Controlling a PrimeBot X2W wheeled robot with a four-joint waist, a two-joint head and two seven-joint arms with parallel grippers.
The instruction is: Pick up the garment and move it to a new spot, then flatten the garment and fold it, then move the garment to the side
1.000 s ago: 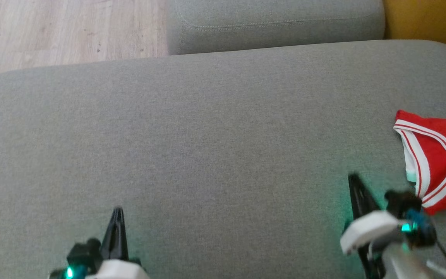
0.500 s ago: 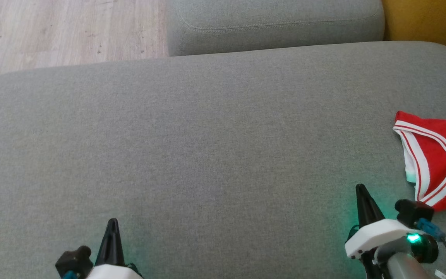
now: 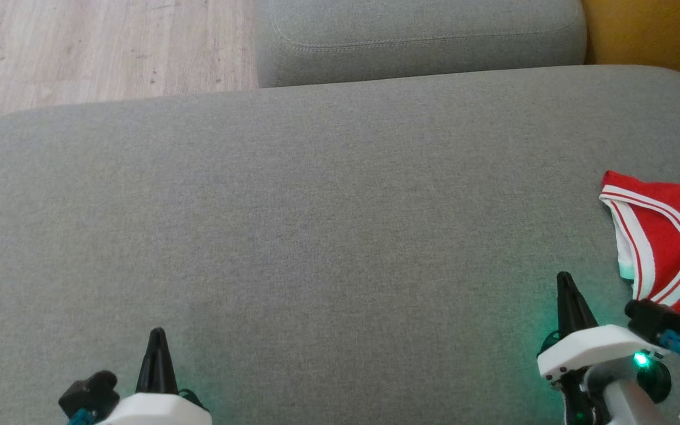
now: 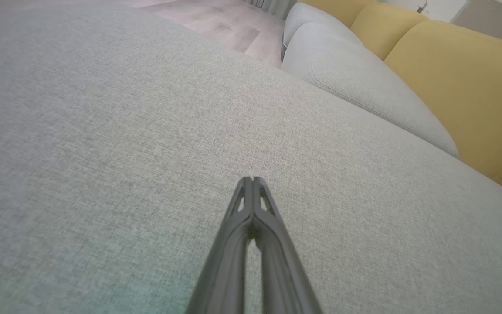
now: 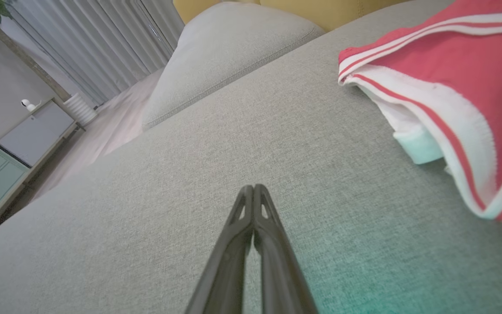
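The red sleeveless garment with white striped trim (image 3: 670, 248) is lying at the right end of the broad grey fabric seat cushion (image 3: 316, 206). The head view's right edge is cutting it off, so its full extent and how neatly it is folded are not showing. In the right wrist view the garment (image 5: 460, 65) is running out of the picture at the top and right. A pale inner layer is peeking from under its trimmed edge, and what that layer belongs to is hard to tell.

The left gripper (image 3: 156, 336) is showing as one dark spike at the lower left, its body cropped by the bottom edge. In its own wrist view the left gripper (image 4: 252, 179) is pressing its fingertips together above bare cushion, gripping nothing. The right gripper (image 3: 564, 277) is standing just beside the garment's near edge, apart from it. Up close the right gripper (image 5: 253, 187) is likewise pinched closed and empty.

Compared with a second ago, the left gripper is sitting lower and further left. The right gripper, blurred then, is now showing sharp and standing further right, closer to the garment. The whole head picture is also sitting slightly lower, which is the camera's doing. The garment is keeping its place on the cushion.
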